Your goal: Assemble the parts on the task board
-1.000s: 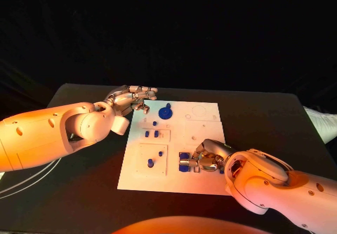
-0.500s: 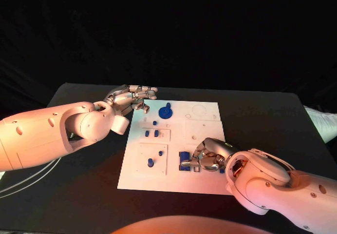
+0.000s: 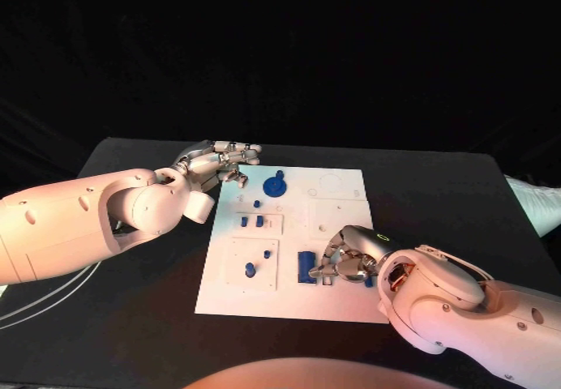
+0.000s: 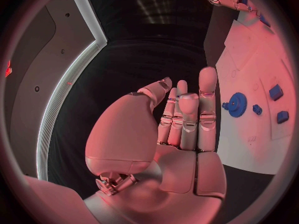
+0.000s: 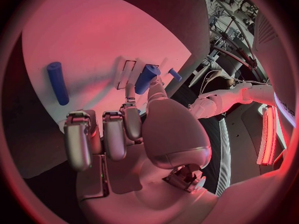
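The white task board (image 3: pixel 339 301) lies in the middle of the black desk (image 3: pixel 444 194), with small blue parts spread over it, among them a blue gear (image 3: pixel 275 189) near its far edge. The left hand (image 3: pixel 220 164) hovers at the board's far left corner, fingers straight and close together, holding nothing. The right hand (image 3: pixel 347 261) hovers over the board's near right part, its fingers curled, pinching a blue peg (image 5: pixel 146 78), beside a blue block (image 3: pixel 306 267)
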